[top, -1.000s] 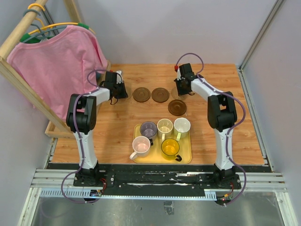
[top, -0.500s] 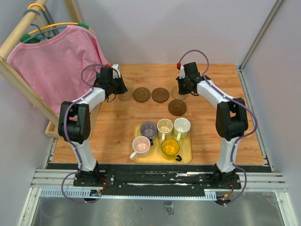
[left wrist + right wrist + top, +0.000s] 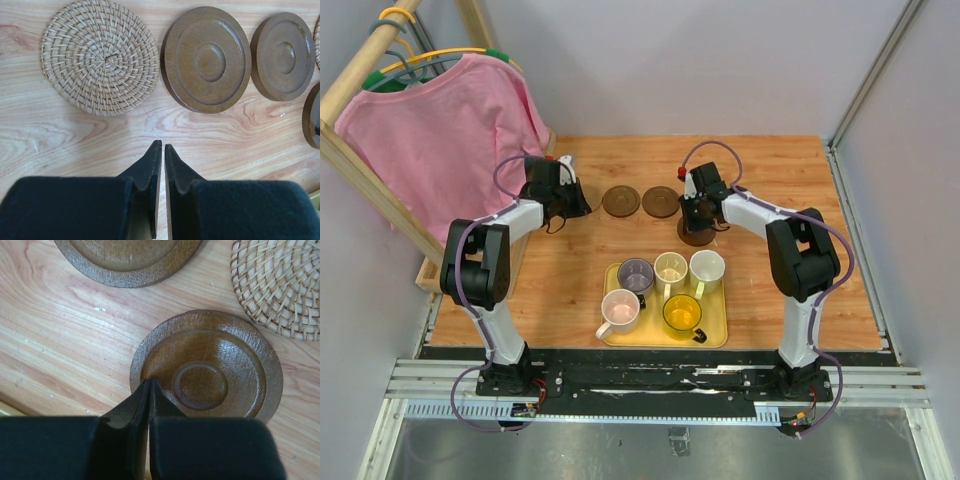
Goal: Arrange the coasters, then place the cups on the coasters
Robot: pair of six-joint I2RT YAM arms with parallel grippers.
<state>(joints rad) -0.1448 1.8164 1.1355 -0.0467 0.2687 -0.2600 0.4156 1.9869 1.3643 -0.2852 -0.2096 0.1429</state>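
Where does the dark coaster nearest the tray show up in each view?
Top view: the coaster, mid-table just beyond the tray, partly under the right gripper.
Left wrist: cut off at the right edge.
Right wrist: centre, gripper tips at its left rim.
Shared landmark: the neighbouring dark coaster.

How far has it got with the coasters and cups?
Done: two woven coasters and two brown coasters lie in a row. In hand: the right tool, shut, touches the rim of the third brown coaster, which sits out of line, nearer the tray. Left: all five cups stand on the tray, none on a coaster.
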